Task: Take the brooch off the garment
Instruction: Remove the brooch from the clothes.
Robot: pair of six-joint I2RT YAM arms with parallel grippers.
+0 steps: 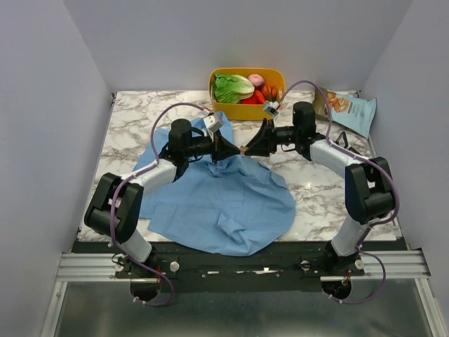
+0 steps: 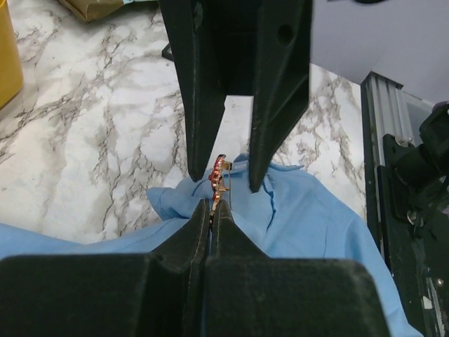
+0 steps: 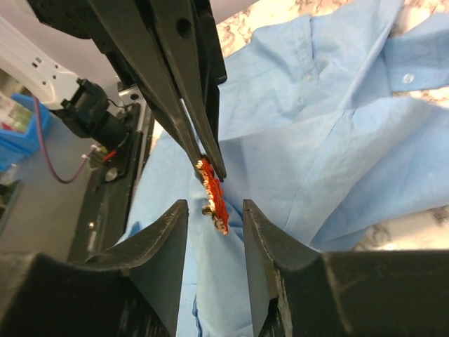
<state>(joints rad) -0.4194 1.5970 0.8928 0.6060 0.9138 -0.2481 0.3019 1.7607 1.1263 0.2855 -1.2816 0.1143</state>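
The left gripper (image 2: 211,208) is clamped shut on the small gold-and-red brooch (image 3: 213,196), above the far edge of the large light-blue cloth shirt (image 1: 224,203) on the marble table (image 1: 323,189). Only the wrist views show the right gripper's (image 3: 214,223) jaws apart, flanking the brooch.

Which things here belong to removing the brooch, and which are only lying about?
For the job: brooch, garment, left gripper shut on the brooch, right gripper open around it.
Lying about: yellow basket of vegetables, snack bag.
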